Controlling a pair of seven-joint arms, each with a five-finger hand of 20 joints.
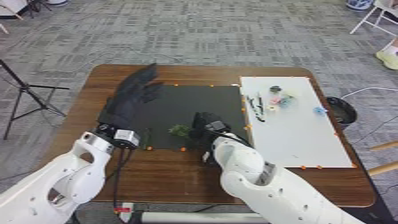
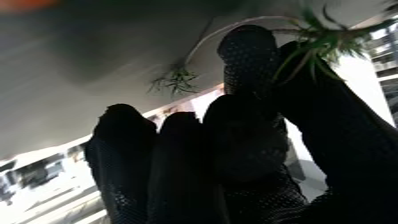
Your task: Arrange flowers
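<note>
1. Right hand (image 1: 208, 124) pinches the green sprig (image 1: 179, 131) over the dark mat (image 1: 188, 102), mid-frame.
2. Left hand (image 1: 133, 97), upper left, has straight fingers.
3. Flowers (image 1: 285, 101) lie on the white board (image 1: 302, 140), right; arranging seems barely begun.

One left hand (image 1: 133, 102) and one right hand (image 1: 208, 123) are above one table (image 1: 169, 172). Beside the right hand is one green sprig (image 1: 180, 131). To that hand's right are one white board (image 1: 298, 140), one blue flower (image 1: 320, 110) and one dark flower (image 1: 275, 89); the pink blooms (image 1: 276, 100) are too bunched to count.
</note>
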